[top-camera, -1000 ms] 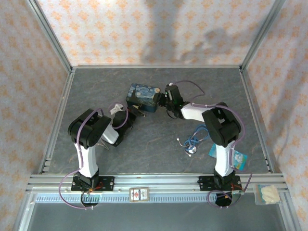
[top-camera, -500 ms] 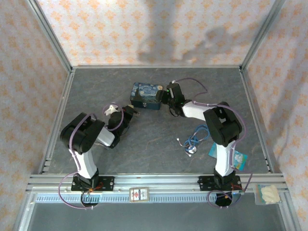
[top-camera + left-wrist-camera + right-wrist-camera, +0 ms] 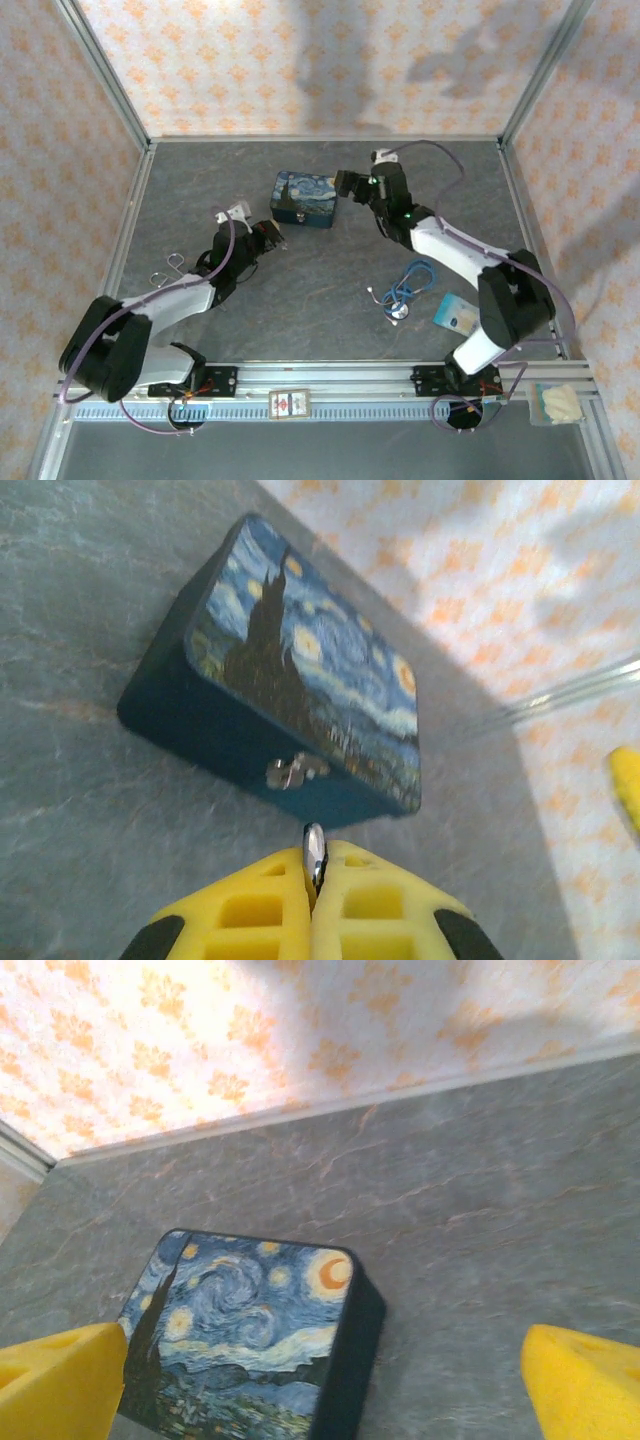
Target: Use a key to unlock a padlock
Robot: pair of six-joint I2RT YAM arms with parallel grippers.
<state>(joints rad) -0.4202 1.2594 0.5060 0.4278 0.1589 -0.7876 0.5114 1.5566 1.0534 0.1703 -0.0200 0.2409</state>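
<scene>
We see the left tool (image 3: 315,868) pressed shut on the key (image 3: 314,845), a thin silvery sliver that stands up out of the seam between its two yellow fingers (image 3: 205,920). Just ahead of the key's tip, apart from it, sits the painted box (image 3: 300,700). Its lid is down, and a small silvery clasp (image 3: 290,772) sits on the side wall that faces the tool. What the box holds we cannot tell. From above, the left tool (image 3: 270,235) hangs well above the desk (image 3: 330,320), near the front left corner of the box (image 3: 303,198) without touching it.

The right tool (image 3: 322,1350) is spread wide and grips nothing, with one yellow finger (image 3: 60,1380) at each lower corner of its wrist view. The box (image 3: 250,1350) lies below it, nearer the finger at the lower left of that view, its swirly lid closed. In the top view the right tool (image 3: 347,185) hangs just beside the box's right end.

The padlock we cannot pick out with certainty. A small silvery looped piece (image 3: 170,267) lies on the desk well behind and to the left of the left tool, too small to tell what it is.

Behind the right tool, toward its base, lies a blue coiled cord (image 3: 410,283) with a round metal disc (image 3: 399,311), and just right of it a blue packet (image 3: 455,310). A small clear tub (image 3: 535,415) on the frame rail (image 3: 400,378), beyond the right base, holds pale pieces (image 3: 557,402).
</scene>
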